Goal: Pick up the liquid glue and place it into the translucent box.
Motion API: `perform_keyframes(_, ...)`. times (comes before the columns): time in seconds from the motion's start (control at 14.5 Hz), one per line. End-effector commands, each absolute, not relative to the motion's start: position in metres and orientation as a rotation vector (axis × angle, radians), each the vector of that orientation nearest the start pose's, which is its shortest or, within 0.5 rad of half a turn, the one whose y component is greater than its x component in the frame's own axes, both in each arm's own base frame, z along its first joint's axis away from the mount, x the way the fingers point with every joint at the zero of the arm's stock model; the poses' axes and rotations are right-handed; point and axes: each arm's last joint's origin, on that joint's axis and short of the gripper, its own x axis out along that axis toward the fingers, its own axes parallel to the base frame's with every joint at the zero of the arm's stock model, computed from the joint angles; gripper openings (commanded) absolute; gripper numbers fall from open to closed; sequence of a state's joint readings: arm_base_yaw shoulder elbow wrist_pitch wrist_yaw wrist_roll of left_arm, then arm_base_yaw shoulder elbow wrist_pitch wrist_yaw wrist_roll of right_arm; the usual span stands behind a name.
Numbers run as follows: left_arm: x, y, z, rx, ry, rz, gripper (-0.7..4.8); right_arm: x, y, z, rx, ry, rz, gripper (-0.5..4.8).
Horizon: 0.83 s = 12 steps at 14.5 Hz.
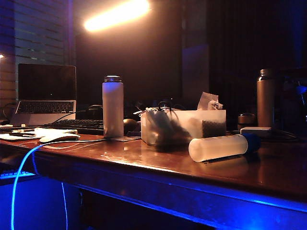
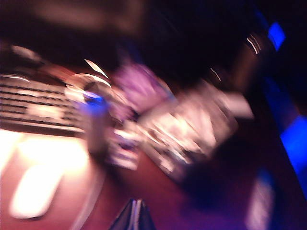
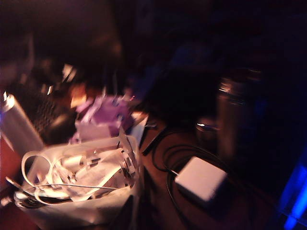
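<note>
1. Dim wooden desk (image 1: 144, 158): the liquid glue (image 1: 223, 146) lies on its side, lower right of centre, just before the translucent box (image 1: 184, 125).
2. Your left gripper (image 2: 135, 216) looks clenched at the frame's lower edge; right gripper, unseen, is clenched.
3. Release jaws first, then grasp mid-bottle.

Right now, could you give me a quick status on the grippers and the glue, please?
Left gripper looks shut, right gripper shut, neither holding anything. Glue lying on the table beside the box, untouched. Box full of cables.
</note>
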<state>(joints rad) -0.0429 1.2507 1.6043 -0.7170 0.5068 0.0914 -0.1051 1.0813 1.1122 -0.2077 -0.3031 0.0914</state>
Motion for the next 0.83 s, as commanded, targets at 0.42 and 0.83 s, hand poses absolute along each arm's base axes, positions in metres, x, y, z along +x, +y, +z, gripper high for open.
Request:
perform_keyframes(0.42, 0.261, -0.086, 0.452, 0.127, 0.450, -0.770, 0.22, 0.334, 0.019, 0.360, -0.524, 0.351, 0.523, -0.05)
perform_keyframes(0.83, 0.263, -0.086, 0.456, 0.117, 0.405, -0.767, 0.22, 0.328, 0.082, 0.339, -0.981, 0.410, 0.666, -0.04)
